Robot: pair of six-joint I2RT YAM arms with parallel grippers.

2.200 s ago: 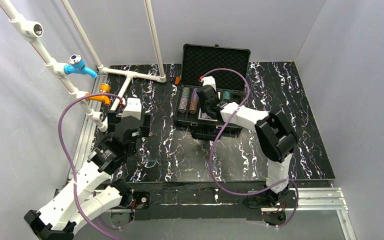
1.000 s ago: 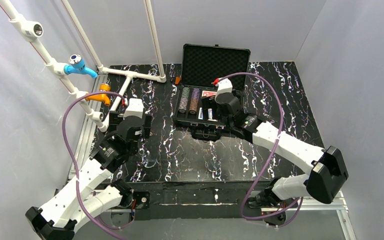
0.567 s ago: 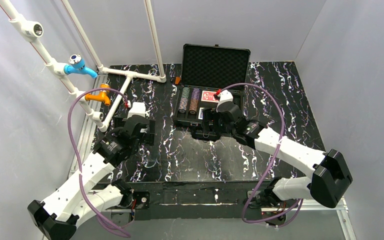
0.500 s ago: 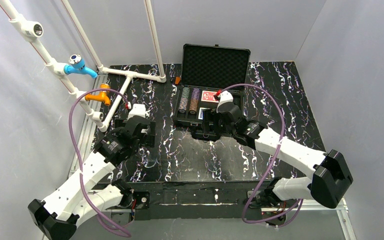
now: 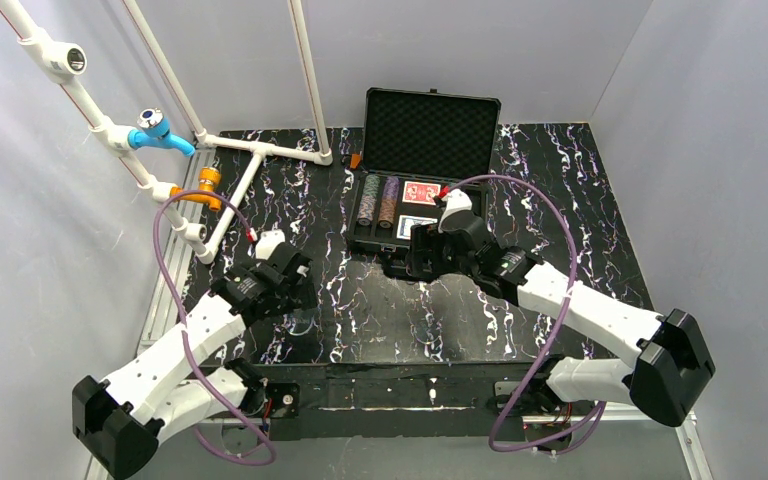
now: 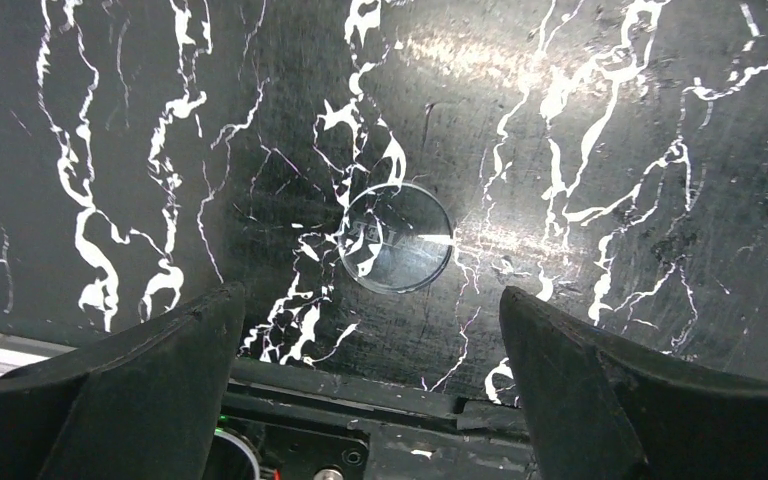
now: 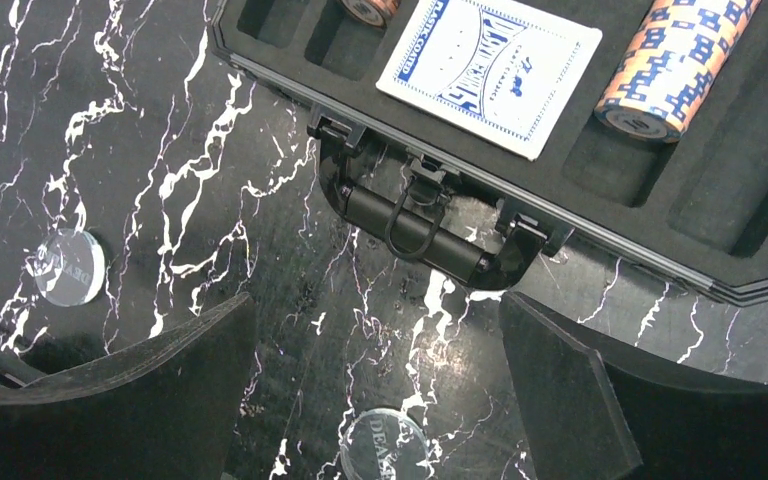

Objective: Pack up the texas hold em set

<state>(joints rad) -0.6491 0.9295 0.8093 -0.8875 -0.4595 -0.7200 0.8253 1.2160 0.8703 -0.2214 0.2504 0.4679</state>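
The black briefcase (image 5: 425, 236) lies open at the table's back, its foam-lined lid (image 5: 430, 120) upright. Inside are striped chip rows (image 5: 378, 200), a red-backed deck (image 5: 421, 192) and a blue-backed deck (image 5: 417, 226). My right gripper (image 5: 422, 258) hovers open over the case handle (image 7: 420, 225); its wrist view shows the blue-backed deck (image 7: 490, 75), orange-blue chips (image 7: 675, 65) and two clear dealer discs (image 7: 385, 445) (image 7: 68, 267) on the table. My left gripper (image 6: 370, 295) is open above a clear disc (image 6: 395, 238), left of the case.
A white pipe frame (image 5: 250, 150) with a blue fitting (image 5: 155, 130) and an orange fitting (image 5: 205, 182) stands at the back left. A small orange item (image 5: 356, 160) lies beside the case. Metal rails (image 5: 620, 395) run along the near edge.
My right gripper pulled back out of the case to above its handle, uncovering both decks. My left gripper swung right and toward the near edge, over the clear disc. Both stayed open.
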